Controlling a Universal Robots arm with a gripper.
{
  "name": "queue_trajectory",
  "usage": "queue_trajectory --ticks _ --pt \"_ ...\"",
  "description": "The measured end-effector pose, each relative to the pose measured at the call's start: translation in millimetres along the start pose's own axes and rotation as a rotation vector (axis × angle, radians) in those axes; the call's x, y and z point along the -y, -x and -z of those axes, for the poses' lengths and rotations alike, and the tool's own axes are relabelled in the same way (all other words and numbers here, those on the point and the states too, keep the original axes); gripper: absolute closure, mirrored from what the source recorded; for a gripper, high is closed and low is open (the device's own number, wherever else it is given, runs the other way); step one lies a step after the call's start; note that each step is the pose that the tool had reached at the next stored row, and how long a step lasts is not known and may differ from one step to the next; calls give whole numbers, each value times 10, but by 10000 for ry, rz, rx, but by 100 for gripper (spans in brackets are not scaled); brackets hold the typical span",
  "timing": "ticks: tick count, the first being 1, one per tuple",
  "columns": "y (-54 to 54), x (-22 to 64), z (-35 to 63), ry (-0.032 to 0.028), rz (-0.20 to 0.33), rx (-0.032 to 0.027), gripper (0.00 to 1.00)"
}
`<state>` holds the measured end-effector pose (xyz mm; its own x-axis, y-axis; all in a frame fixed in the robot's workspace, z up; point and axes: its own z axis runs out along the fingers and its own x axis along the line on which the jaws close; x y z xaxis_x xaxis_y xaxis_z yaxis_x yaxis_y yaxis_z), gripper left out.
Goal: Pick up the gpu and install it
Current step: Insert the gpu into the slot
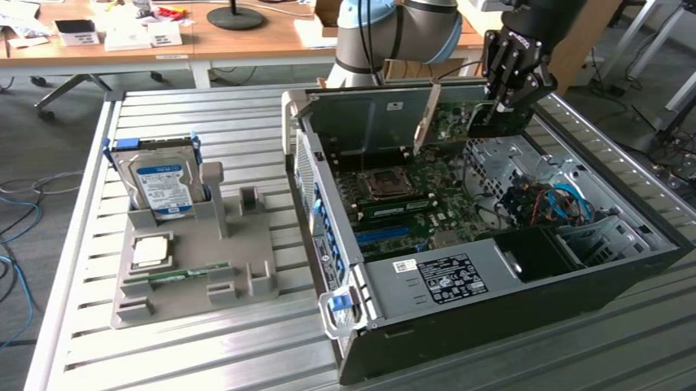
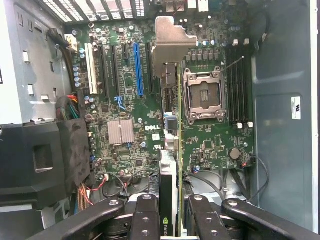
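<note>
Metal-bracketed gpu (image 2: 169, 172) is clamped edge-on between the fingers of my gripper (image 2: 172, 220), over the motherboard (image 2: 212, 145) at the case (image 1: 522, 314) far end, blue slot (image 2: 138, 70) and CPU socket (image 2: 202, 95) just beside.

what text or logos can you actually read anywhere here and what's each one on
"DELL": white print on the motherboard.
Eye-shaped logo with "NVIDIA" lettering, partly readable: on the black edge of the gpu.
Blue label on the hard drive: too blurred to read.
Power supply sticker: print too small to read.
Case wall sticker: too small to read.
</note>
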<state>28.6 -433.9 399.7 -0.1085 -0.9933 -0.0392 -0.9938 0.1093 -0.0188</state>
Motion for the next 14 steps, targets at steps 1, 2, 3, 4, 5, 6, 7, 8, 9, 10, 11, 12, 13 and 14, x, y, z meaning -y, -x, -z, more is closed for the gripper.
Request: queue_trajectory --ticks 1,2,3,4,5,6,7,8,9,10,11,12,13,14 --pt "0 0 0 0 0 0 73" --pt "0 0 0 0 0 0 73" --pt "0 -2 -1 -1 -1 1 73" --pt "-1 -6 -3 -3 -3 2 73" --pt "-1 -11 -7 -9 -1 4 73" --pt "-2 -18 -9 -17 0 3 73" --pt "-3 -23 -11 -21 0 3 73" --pt "-3 -23 -11 -21 0 1 73" --pt "-3 -23 -11 -22 1 2 73" --pt "-3 -23 -11 -22 1 2 73" --pt "-3 -23 -11 -22 1 3 73" --pt "-3 -23 -11 -22 0 2 73" --pt "-3 -24 -12 -22 0 3 73" --pt "-3 -28 -15 -23 -2 5 73"
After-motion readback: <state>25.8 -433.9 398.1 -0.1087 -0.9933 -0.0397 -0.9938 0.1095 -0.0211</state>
